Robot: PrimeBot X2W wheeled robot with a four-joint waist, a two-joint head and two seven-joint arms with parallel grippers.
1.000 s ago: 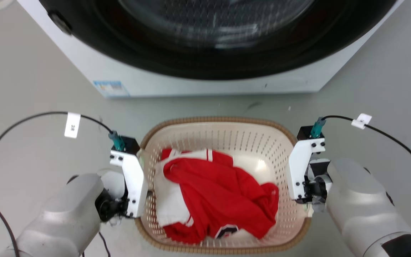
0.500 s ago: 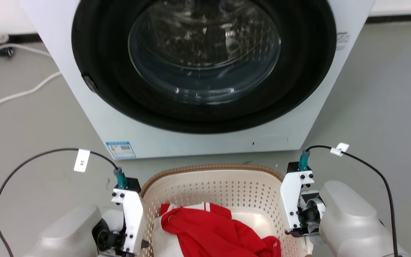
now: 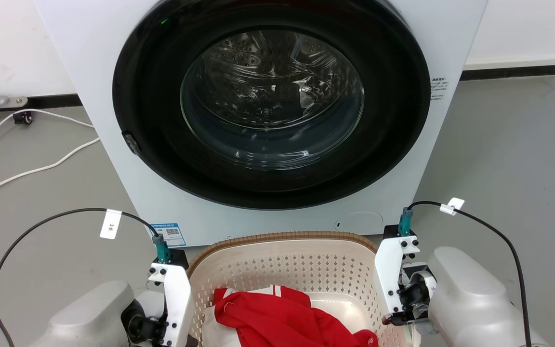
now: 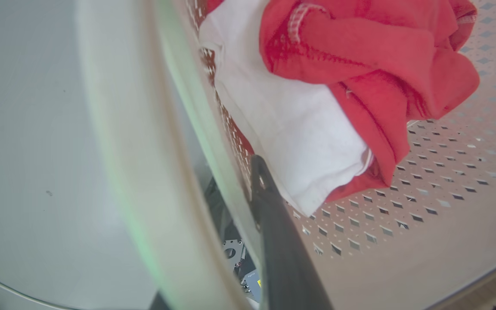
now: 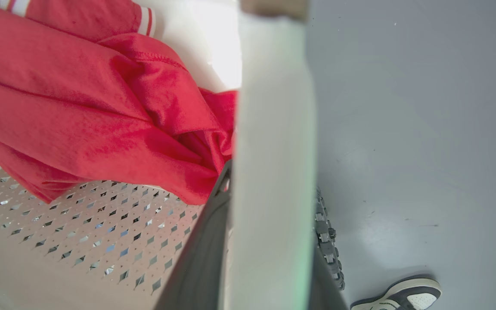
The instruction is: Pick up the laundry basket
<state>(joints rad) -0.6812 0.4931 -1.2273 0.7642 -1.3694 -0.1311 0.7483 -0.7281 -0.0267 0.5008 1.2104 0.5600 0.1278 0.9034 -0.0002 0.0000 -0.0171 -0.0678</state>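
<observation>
The left claw [image 4: 236, 178] is closed on the left side wall of the laundry basket [image 3: 282, 237]. One dark finger [image 4: 274, 241] lies flat against the inside of the perforated wall, and the other is mostly hidden behind the pale rim on the outside. The right claw [image 5: 274, 189] is clamped the same way on the opposite side. Its inner finger [image 5: 205, 245] is inside the basket and its ridged outer finger [image 5: 326, 241] is outside, with the white handle [image 5: 269, 150] pinched between them.

The basket sits between the two pale forearms, right in front of the washing machine [image 3: 89, 72]. Its brown rim is just below the machine's bottom edge as seen from the head. Its base is off the floor [image 3: 508, 144].

A crumpled red garment [image 3: 277, 318] lies in the basket. White cloth [image 4: 295, 129] is folded under it against the left wall, just beside the left claw's inner finger. On the right side, the red fabric bunches up against the wall next to the right claw's inner finger.

The machine's round glass door [image 3: 272, 96] is shut, and a small blue label [image 3: 171, 232] is stuck near its lower left corner. White cables [image 3: 32, 168] trail over the floor to the machine's left. A grey and white shoe [image 5: 403, 295] stands on the floor beyond the basket's right side.
</observation>
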